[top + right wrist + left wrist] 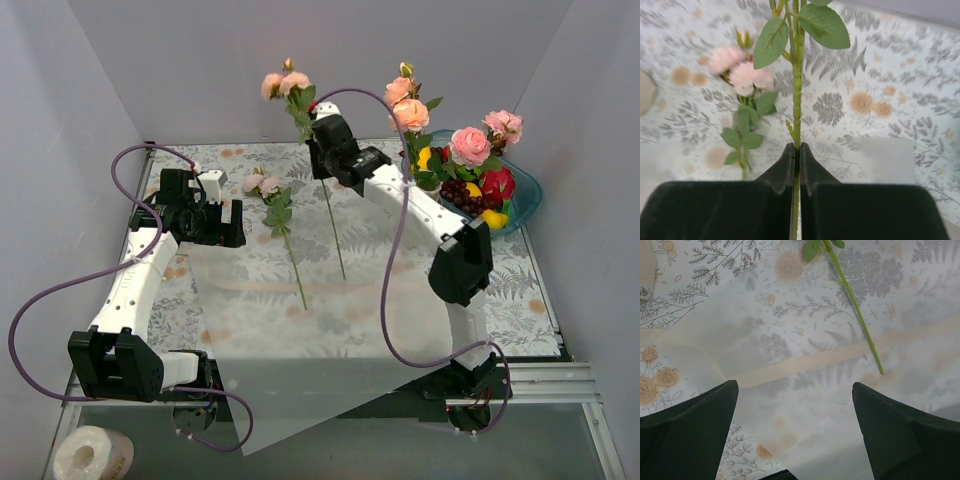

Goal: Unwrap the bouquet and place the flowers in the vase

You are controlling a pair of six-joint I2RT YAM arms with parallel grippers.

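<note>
My right gripper (pixel 320 150) (pixel 796 146) is shut on the green stem of a pink rose (pixel 285 83), lifted with its stem (pixel 797 95) hanging toward the table. Another of the flowers, a pale pink rose (pixel 265 185) (pixel 742 75), lies flat on the table left of it, its stem (pixel 855 305) reaching onto the unwrapped translucent paper (pixel 300 340) (pixel 805 405). A cream ribbon (pixel 830 356) shows under the paper. My left gripper (pixel 238 224) (pixel 794 385) hangs open well above the paper, holding nothing. Peach roses (pixel 408 108) stand upright behind my right arm. The vase itself is hidden.
A blue bowl (pixel 528 195) of toy fruit sits at the back right, with pink roses (pixel 470 146) rising beside it. A floral cloth (pixel 520 290) covers the table. A paper roll (pixel 90 455) lies at the near left corner. Grey walls close in both sides.
</note>
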